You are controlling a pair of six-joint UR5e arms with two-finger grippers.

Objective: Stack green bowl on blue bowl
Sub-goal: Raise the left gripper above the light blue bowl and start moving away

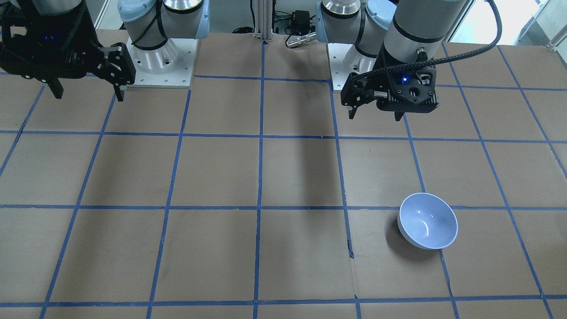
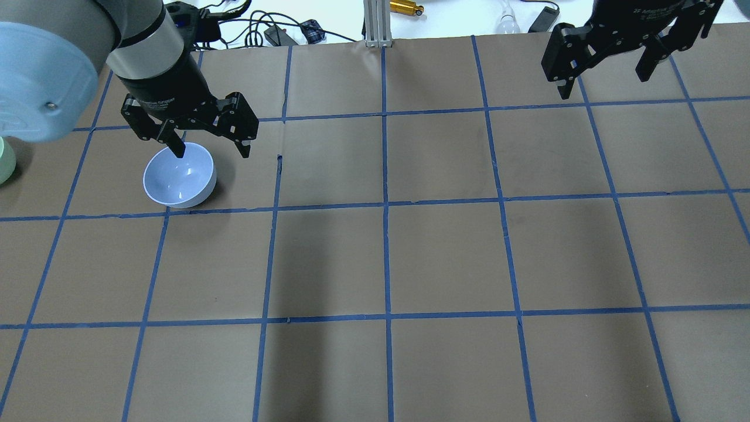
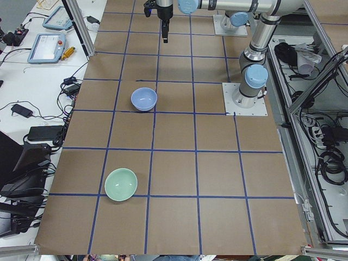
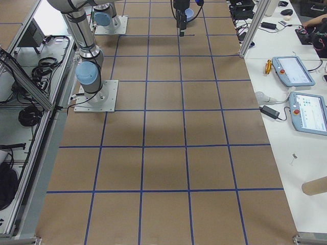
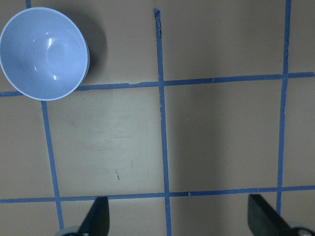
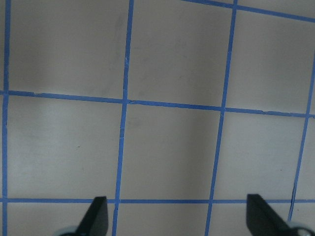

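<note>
Green bowl (image 3: 120,184), far from the wide, empty left pincer (image 2: 212,153) and right pincer (image 2: 602,85), looks slippery and could miss blue bowl (image 1: 428,220).

Only print we could make out was white lettering on the right gripper (image 2: 604,85), starting "2F", with the rest too blurry. The left gripper (image 2: 212,153) label was unreadable too.
</note>
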